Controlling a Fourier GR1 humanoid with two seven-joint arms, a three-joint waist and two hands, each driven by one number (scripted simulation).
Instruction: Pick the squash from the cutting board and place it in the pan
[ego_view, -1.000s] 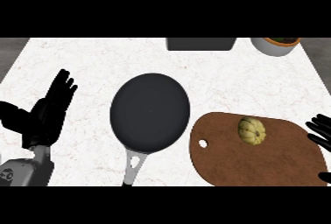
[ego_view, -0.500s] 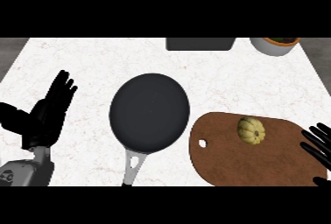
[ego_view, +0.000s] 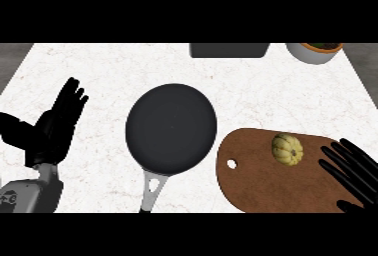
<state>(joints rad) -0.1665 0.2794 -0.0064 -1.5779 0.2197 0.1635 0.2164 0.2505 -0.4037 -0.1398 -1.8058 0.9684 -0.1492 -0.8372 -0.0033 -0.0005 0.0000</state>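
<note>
On a white marbled counter (ego_view: 244, 95), a small, ribbed, yellow-green squash (ego_view: 287, 148) lies on a brown, rounded wooden cutting board (ego_view: 273, 187), toward the board's upper middle part, untouched by either hand. The board has a small hole near its left edge and sits at the lower right of the counter.

The robot's black right hand (ego_view: 353, 172) comes in from the lower right edge, fingers straight and spread, holding nothing. It lies over the right end of the board, just beside the squash but apart from it, fingertips pointing up and to the left.

Just left of the board, a round black frying pan (ego_view: 171, 128) with a grey metal handle (ego_view: 151, 191) sits in the middle of the counter, its handle running down toward the near edge. Nothing is in the pan, and its rim is close to the board's left edge.

At the far left, the robot's black left hand (ego_view: 53, 130) rests open, fingers up, above its grey forearm (ego_view: 31, 194), well apart from the pan.

Along the far edge of the counter stand a dark grey rectangular container (ego_view: 228, 49) and, to its right, a pale round bowl (ego_view: 314, 51) with dark contents; both are partly cut off by the view.
</note>
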